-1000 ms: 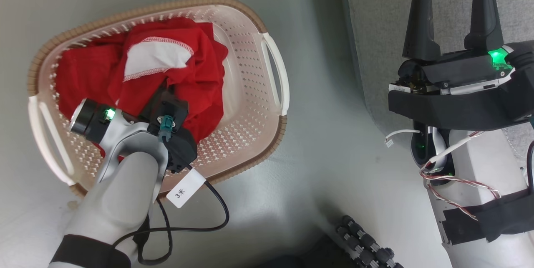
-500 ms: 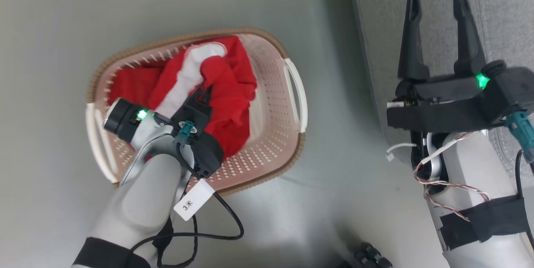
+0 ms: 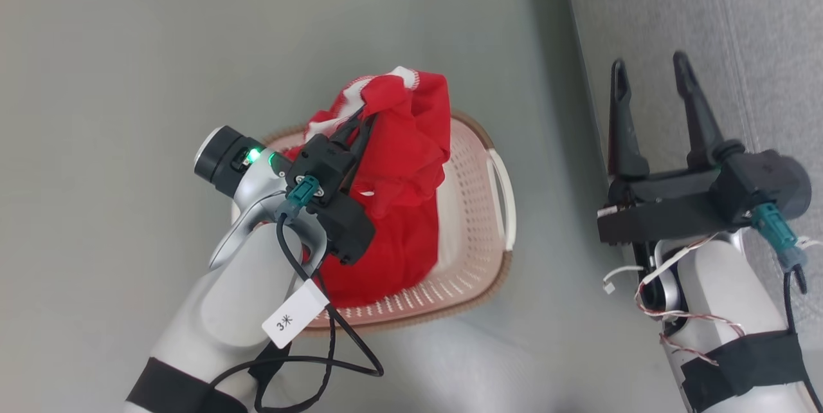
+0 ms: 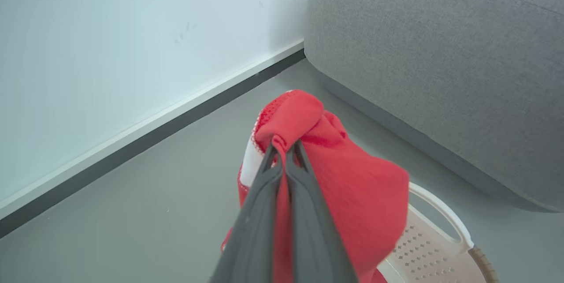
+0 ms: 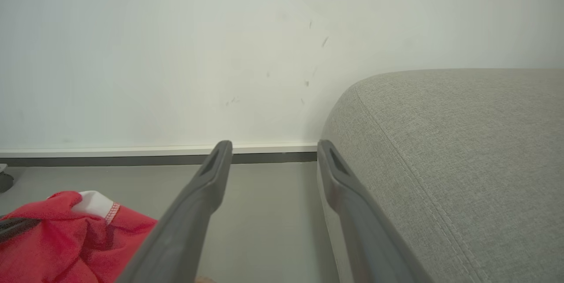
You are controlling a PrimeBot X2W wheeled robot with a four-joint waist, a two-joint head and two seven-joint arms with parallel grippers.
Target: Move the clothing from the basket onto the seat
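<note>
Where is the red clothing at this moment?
In the head view, left of centre, the clothing hangs pinched in the shut left gripper above the basket; the seat stands apart on the right.

The right hand [image 5: 273,148] holds its two long dark grey fingers wide apart, with nothing between them. Just beside one finger swells the large grey textured-fabric sofa [image 5: 440,164], a seam running along it. Low at the other side bunches the soft bright red clothing [image 5: 57,234], with a white, red-stitched patch. Beyond lie the grey floor [image 5: 269,212], a pale skirting board [image 5: 110,150] and a scuffed white wall [image 5: 176,53].
</note>
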